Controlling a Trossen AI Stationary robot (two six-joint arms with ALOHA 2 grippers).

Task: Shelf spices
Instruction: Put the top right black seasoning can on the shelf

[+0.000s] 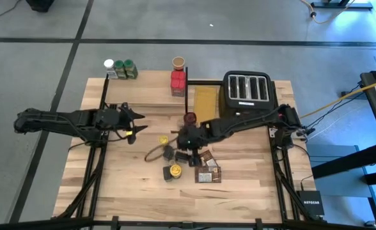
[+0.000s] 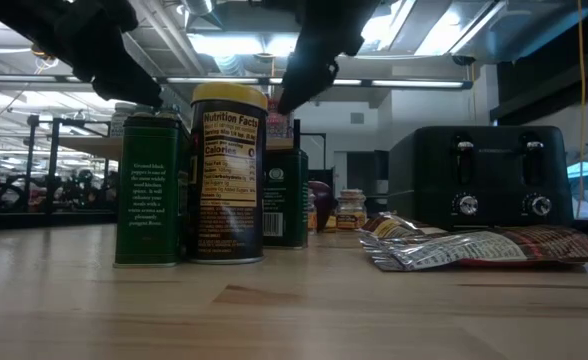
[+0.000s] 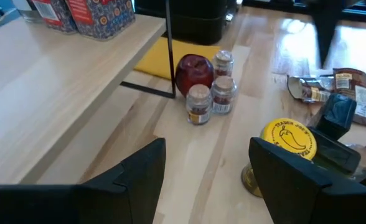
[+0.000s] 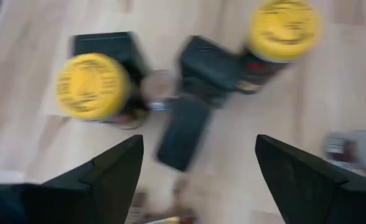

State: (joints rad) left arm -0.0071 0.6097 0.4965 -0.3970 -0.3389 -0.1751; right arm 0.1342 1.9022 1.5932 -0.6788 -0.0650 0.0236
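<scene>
**Jars on the table, jars on the shelf**

Closest in the low view: a yellow-lid jar point(image 2: 228, 175) with a printed food label, standing up between two green tins point(image 2: 152, 188). Can't see inside any of them, lids all on. Just beyond, flat shiny packets point(image 2: 474, 246) lying on the table point(image 2: 294, 310).

From above, a different story: right gripper point(image 1: 189, 148) hanging over that small crowd of spices, fingers spread wide, holding nothing. Two yellow lids point(image 4: 91, 85) and dark tins right under it in the right wrist view. Left gripper point(image 1: 135, 124) off to the side near the shelf point(image 1: 146, 89), fingers also apart and empty.

Clearest in the left wrist view: three tiny jars point(image 3: 211, 95) standing tight against a dark red round thing point(image 3: 193, 71), beside the shelf's thin black leg.

Farther back, on the shelf: red boxes point(image 1: 178, 82), and green-lid jars point(image 1: 126, 67) at the far corner. To the right of the shelf, a black toaster point(image 1: 247, 89), slots showing only from above, knobs only from the low view.
</scene>
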